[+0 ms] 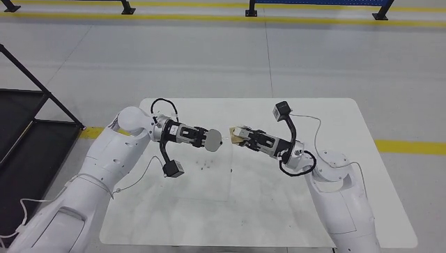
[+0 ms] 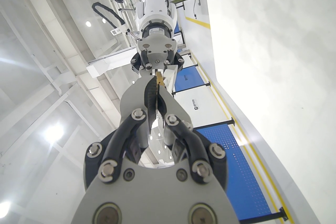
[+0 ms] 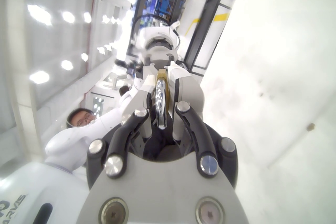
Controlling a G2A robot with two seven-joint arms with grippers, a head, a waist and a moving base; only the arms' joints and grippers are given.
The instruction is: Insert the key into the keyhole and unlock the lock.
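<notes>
The lock (image 3: 161, 93), gripped in the right claw (image 1: 238, 136), points at the left claw (image 1: 217, 140) clenching the key (image 2: 157, 101).

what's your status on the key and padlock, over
Left gripper shut on thin flat metal key. Right gripper shut on brass padlock with chrome shackle. Key tip at the padlock, above the white table; insertion not discernible. Nothing in between.

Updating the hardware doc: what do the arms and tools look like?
Left arm and right arm: glossy white shells, black cable loops and a black camera box at each wrist. Left tool and right tool: grey metal base with two screws, black linkage bars on silver pins, white fingers; dark ribbed pads on the left.
</notes>
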